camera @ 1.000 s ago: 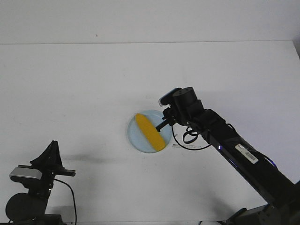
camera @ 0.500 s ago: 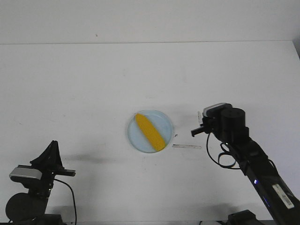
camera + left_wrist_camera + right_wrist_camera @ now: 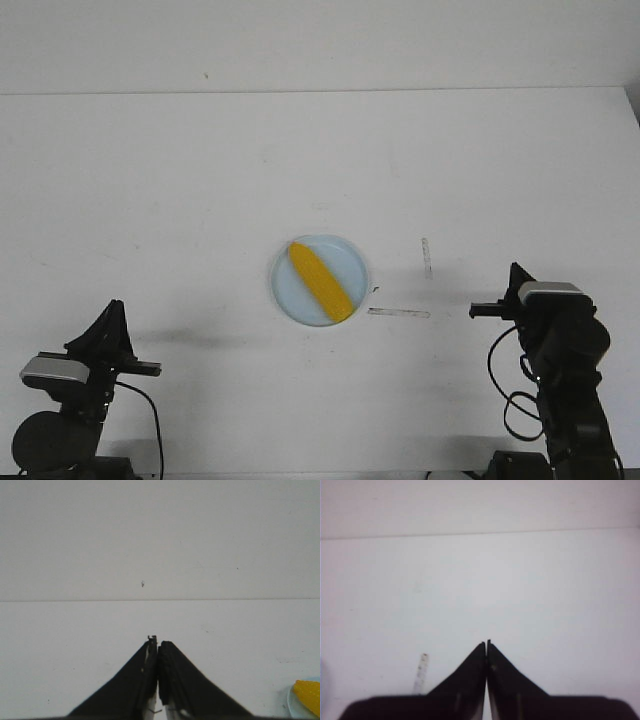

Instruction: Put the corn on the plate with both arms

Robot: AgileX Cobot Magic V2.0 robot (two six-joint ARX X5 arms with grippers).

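White tabletop (image 3: 200, 180) carries the pale blue plate (image 3: 350, 262) near its middle with the corn (image 3: 320, 281) lying diagonally on it, and both the left gripper (image 3: 158, 652) and right gripper (image 3: 486, 652) sit clenched and empty at the near corners, so placement looks finished and nothing more seems needed.

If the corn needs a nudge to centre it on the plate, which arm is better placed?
Right, marginally. The right gripper sits nearer the plate than the left gripper. Both are shut and empty; the corn already lies on the plate.
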